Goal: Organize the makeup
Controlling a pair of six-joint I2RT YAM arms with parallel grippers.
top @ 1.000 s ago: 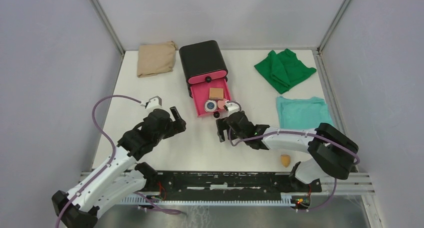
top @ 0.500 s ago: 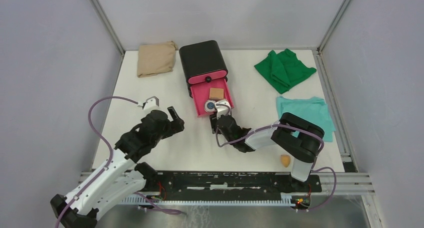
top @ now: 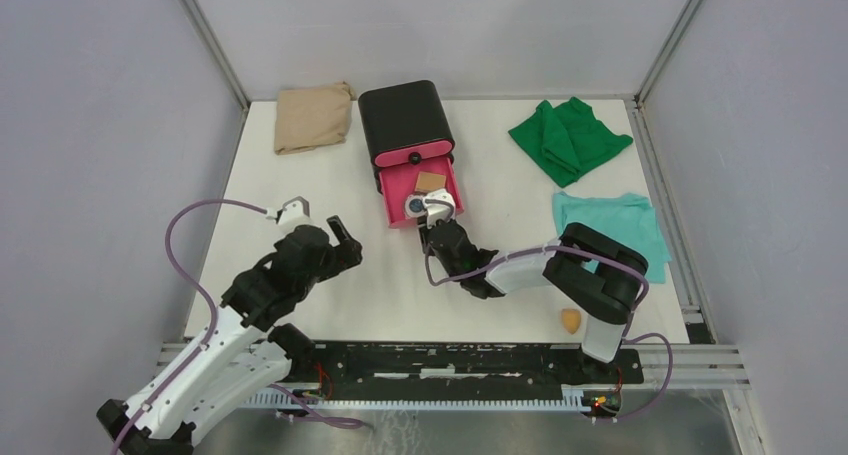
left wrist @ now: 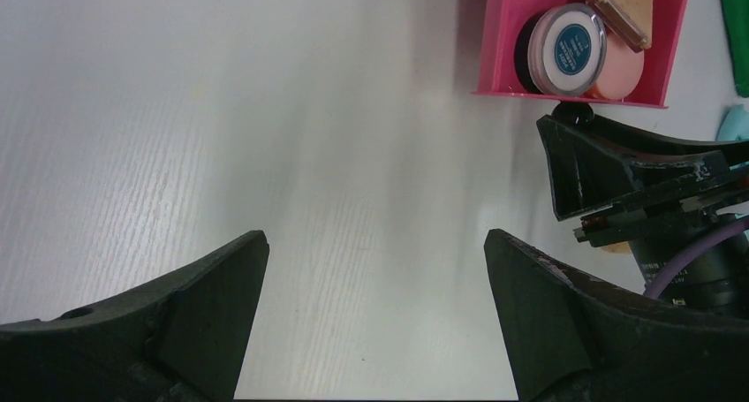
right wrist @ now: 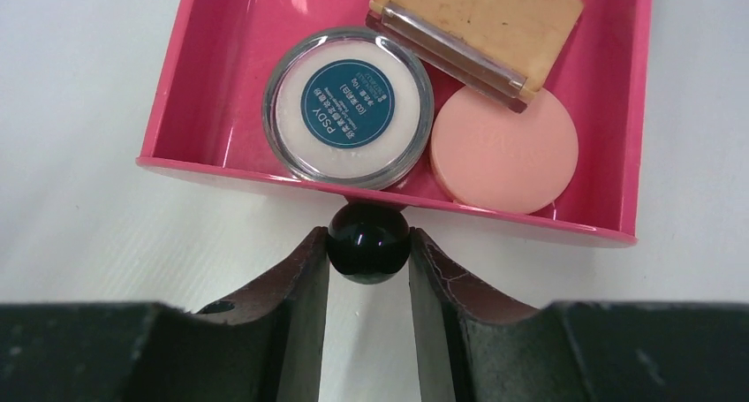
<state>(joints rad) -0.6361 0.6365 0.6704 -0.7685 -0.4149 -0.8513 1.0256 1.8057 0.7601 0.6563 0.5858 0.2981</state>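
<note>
From above, the right fingers [top: 431, 237] meet the near end of the pink drawer [top: 394, 190], which runs lengthwise toward the table's far edge. A tan sponge [top: 570, 320] lies by the near right corner, nearest that arm.

Left wrist: the left fingers [left wrist: 203, 305] gape over bare table.

Right wrist: the right fingers pinch the drawer's black knob [right wrist: 368, 241] from either side. The compact [right wrist: 348, 107], pink round [right wrist: 503, 148] and tan pad [right wrist: 481, 18] lie just beyond.

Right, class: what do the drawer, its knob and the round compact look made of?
Drawer: glossy pink plastic, soft highlights.
Knob: shiny black plastic, probably; bright glints.
Compact: clear plastic or glass lid, likely; silvery rim, printed blue label.
</note>
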